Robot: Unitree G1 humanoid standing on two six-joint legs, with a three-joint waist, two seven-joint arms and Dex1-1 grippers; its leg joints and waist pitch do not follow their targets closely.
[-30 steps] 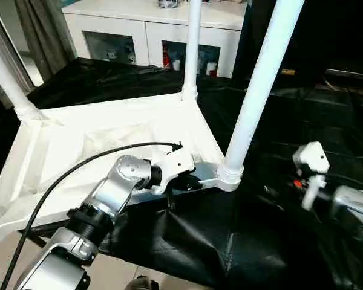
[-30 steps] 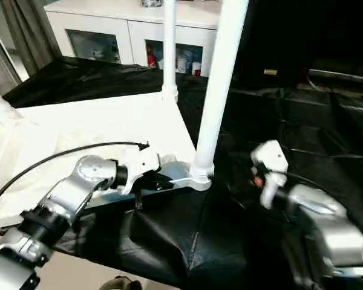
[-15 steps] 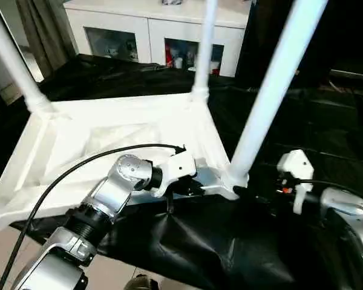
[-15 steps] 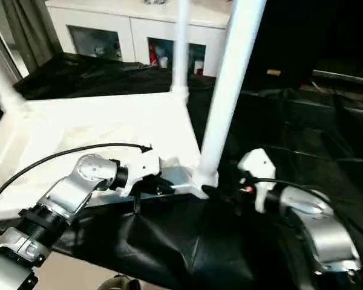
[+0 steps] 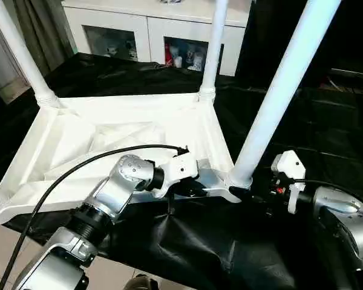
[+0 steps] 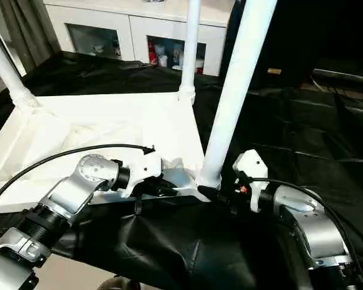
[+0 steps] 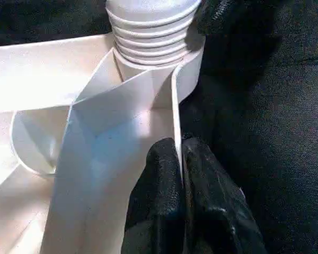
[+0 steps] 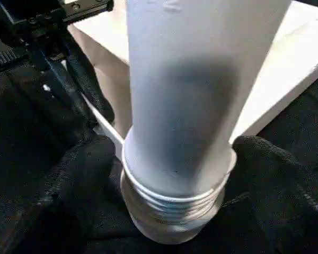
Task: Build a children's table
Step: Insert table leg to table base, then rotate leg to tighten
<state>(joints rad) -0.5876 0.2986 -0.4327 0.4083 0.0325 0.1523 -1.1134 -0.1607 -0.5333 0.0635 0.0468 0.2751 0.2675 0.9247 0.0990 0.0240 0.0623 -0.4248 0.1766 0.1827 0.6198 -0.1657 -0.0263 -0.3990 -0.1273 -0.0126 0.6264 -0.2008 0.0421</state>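
My left hand [image 7: 181, 174] is pinched shut on the tabletop [image 5: 139, 130] rim, the corner socket at its twelve o'clock. The tabletop lies upside down on the black-draped worktop [image 5: 302, 121]. The near leg [image 5: 278, 90] rises from that socket, long axis leaning toward one o'clock. My right hand [image 8: 169, 174], nearer it, straddles its base, fingers [image 8: 74, 174] spread either side, not visibly clamped.

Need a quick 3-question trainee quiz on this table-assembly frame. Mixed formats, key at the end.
1. True or false: the left claw is shut on the tabletop rim.
2. The right claw straddles: A) the near-right leg's base B) the cabinet C) the cloth.
3. Fill in: the tabletop lies ____ side up.

Key: 1 true; 2 A; 3 ribbed under.
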